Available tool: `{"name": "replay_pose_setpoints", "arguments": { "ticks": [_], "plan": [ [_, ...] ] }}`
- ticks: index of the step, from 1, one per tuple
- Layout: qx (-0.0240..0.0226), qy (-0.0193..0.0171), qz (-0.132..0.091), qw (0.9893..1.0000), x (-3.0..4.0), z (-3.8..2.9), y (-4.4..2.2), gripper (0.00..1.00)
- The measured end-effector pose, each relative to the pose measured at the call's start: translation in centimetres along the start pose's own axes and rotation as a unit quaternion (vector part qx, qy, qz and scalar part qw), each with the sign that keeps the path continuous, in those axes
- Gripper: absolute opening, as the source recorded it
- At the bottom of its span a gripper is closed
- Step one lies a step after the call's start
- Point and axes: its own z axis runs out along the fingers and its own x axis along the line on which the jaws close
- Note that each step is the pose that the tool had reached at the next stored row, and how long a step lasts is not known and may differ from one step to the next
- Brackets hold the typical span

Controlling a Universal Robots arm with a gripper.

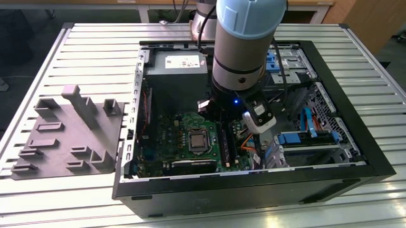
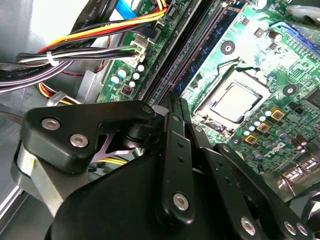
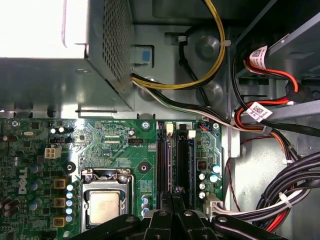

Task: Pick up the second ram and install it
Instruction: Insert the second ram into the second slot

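You see the arm [image 1: 244, 42] reaching down into the open computer case [image 1: 355, 118], which lies on the bench [image 1: 95, 42] across its middle and right in the exterior view; a grey moulded tray [image 1: 63, 133] lies near the bench's left edge, apart from the case. The gripper [image 2: 172, 102] hangs low over the green motherboard [image 1: 171, 137], right above the long black sockets beside the processor [image 3: 105, 207]. In both wrist views its two fingers [image 3: 169, 200] stand pressed close together, and you can see nothing held between them. The ram [image 2: 202, 60] sits on edge in the socket nearest the processor, just beyond the fingertips; whether it is fully seated, you cannot tell. Bundled cables [image 3: 200, 107] run along the case floor beside the sockets.
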Motion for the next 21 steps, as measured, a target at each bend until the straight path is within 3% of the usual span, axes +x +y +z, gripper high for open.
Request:
{"name": "replay_pose_setpoints", "arguments": {
  "ticks": [21],
  "plan": [
    [-0.0005, 0.0000, 0.000, 1.0000, 0.01, 0.12, 0.00, 0.11]
  ]
}}
